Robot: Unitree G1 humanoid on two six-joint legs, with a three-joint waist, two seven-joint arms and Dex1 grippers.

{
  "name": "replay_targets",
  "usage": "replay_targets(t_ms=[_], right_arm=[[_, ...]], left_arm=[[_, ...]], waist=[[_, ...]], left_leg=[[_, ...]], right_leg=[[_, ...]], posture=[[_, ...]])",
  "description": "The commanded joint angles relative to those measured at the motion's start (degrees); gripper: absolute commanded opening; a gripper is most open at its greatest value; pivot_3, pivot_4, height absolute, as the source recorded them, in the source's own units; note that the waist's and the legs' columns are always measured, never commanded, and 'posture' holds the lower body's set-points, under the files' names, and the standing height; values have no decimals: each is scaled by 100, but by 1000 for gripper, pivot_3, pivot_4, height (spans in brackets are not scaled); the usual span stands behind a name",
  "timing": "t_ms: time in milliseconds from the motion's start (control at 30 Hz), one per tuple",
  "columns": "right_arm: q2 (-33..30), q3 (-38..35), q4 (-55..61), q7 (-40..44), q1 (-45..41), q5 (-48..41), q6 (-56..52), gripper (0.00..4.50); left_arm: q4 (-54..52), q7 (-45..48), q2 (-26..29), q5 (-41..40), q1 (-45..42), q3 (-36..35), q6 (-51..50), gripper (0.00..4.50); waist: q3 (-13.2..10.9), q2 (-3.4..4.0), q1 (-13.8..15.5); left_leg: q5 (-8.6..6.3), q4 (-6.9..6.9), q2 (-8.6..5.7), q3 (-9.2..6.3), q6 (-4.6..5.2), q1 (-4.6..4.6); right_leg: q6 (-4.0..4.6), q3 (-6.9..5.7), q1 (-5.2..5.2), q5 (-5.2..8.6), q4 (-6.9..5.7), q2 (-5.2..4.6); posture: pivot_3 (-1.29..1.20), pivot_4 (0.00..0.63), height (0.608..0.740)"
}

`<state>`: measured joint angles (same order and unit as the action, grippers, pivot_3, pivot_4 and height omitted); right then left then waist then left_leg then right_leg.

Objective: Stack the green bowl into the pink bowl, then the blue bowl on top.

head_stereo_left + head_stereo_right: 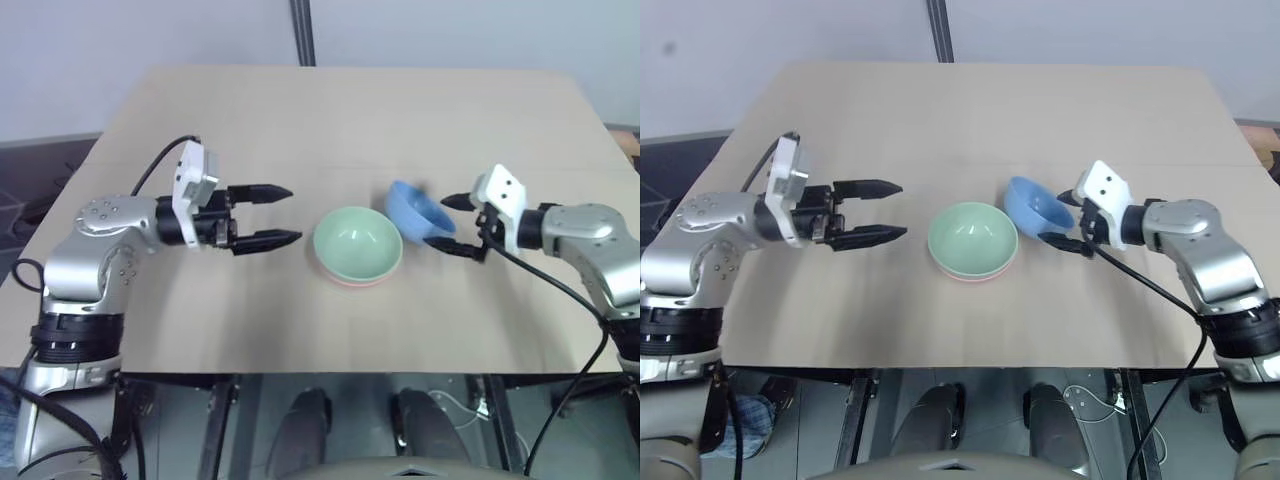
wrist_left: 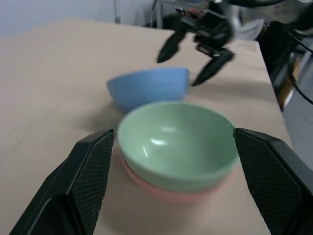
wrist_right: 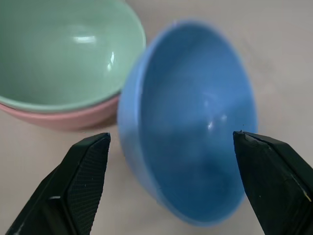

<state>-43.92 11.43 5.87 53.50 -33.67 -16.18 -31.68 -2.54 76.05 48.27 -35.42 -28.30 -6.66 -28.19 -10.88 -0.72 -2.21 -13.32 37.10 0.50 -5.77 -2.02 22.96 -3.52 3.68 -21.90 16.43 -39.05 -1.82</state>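
Tan wooden table (image 1: 300, 120); grey wall (image 1: 150, 40) behind; dark pole (image 1: 303, 30).

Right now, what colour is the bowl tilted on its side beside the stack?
Light sky blue: the blue bowl, best seen in the right wrist view.

table (image 1: 250, 110): light wood | on it: pink bowl (image 1: 357, 280), blue bowl (image 1: 415, 212) tilted just beside it

A light wooden table (image 1: 300, 120) spread beneath everything; a dark vertical post (image 1: 303, 30) stood beyond its far edge.
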Motion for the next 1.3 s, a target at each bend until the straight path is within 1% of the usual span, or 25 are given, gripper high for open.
replay_targets(t_ms=[33,100,133,167,200,233,300,333,567,767,933,1067,1167,1300], right_arm=[[33,318,-52,253,-257,323,162,3364],[66,389,-96,351,-292,411,261,2465],[81,396,-115,383,-305,440,289,1897],[87,395,-143,413,-327,463,322,1767],[100,387,-171,443,-346,489,347,1256],[109,377,-189,467,-356,506,361,1085],[108,339,-212,545,-351,515,427,188],[102,323,-218,584,-344,516,456,85],[128,145,-82,697,-428,500,711,85],[20,-65,465,989,-749,260,657,85],[-87,121,1517,1214,-961,15,47,85],[-79,365,2039,1248,-1016,-30,-337,85],[-28,591,2202,1183,-953,5,-579,85],[10,906,2121,1092,-947,258,-558,85]], left_arm=[[-288,137,203,-224,28,-239,-94,4189],[-309,149,238,-242,55,-246,-99,4189],[-318,148,243,-243,62,-246,-101,4189],[-350,144,252,-265,87,-256,-132,4189],[-372,150,262,-271,111,-258,-141,4189],[-388,156,269,-276,134,-261,-143,4189],[-379,148,280,-265,153,-241,-122,4189],[-355,159,287,-229,155,-215,-78,4189],[-274,140,241,-215,106,-187,-31,4189],[-248,168,207,-119,134,-107,107,4189],[-146,267,227,-14,127,-47,212,4189],[29,344,220,17,14,-50,237,4189],[175,374,223,100,-9,-68,341,4189],[339,445,238,200,-68,-28,440,4189]], waist=[[-1,1,-6],[-2,2,-9],[-2,1,-9],[-4,2,-10],[-5,3,-10],[-6,4,-18],[-9,4,-20],[-10,4,-20],[-14,5,-20],[-25,12,-25],[-25,12,-20],[-25,12,-20],[-25,12,-20],[-26,12,-21]], left_leg=[[0,-2,0,1,0,1],[0,-8,0,0,0,2],[0,-12,0,0,0,2],[0,-12,0,0,0,2],[0,-14,0,0,0,2],[0,-14,0,0,0,2],[0,-14,1,1,0,1],[0,-14,2,0,0,1],[0,-14,3,1,0,0],[0,-14,3,1,0,0],[0,-20,3,0,0,1],[0,-21,3,1,0,1],[0,-21,3,0,0,-1],[0,-21,3,0,0,0]], right_leg=[[0,1,0,0,5,-1],[0,-1,-1,0,11,-1],[0,-1,-2,0,12,-1],[0,-1,-3,0,12,-1],[0,-1,-3,0,12,-1],[0,-1,-4,0,12,-1],[0,0,-4,0,10,-1],[0,-1,-4,0,10,0],[0,0,-4,0,9,0],[1,0,-4,0,9,0],[1,-1,-5,0,12,0],[1,-1,-6,0,12,-1],[1,-2,-6,0,10,0],[1,-2,-7,0,10,0]], posture=[[0,150,740],[0,150,740],[0,150,740],[0,150,740],[0,150,740],[0,150,740],[0,150,740],[0,150,740],[0,150,740],[0,150,740],[0,150,740],[0,150,740],[0,150,740],[0,150,740]])
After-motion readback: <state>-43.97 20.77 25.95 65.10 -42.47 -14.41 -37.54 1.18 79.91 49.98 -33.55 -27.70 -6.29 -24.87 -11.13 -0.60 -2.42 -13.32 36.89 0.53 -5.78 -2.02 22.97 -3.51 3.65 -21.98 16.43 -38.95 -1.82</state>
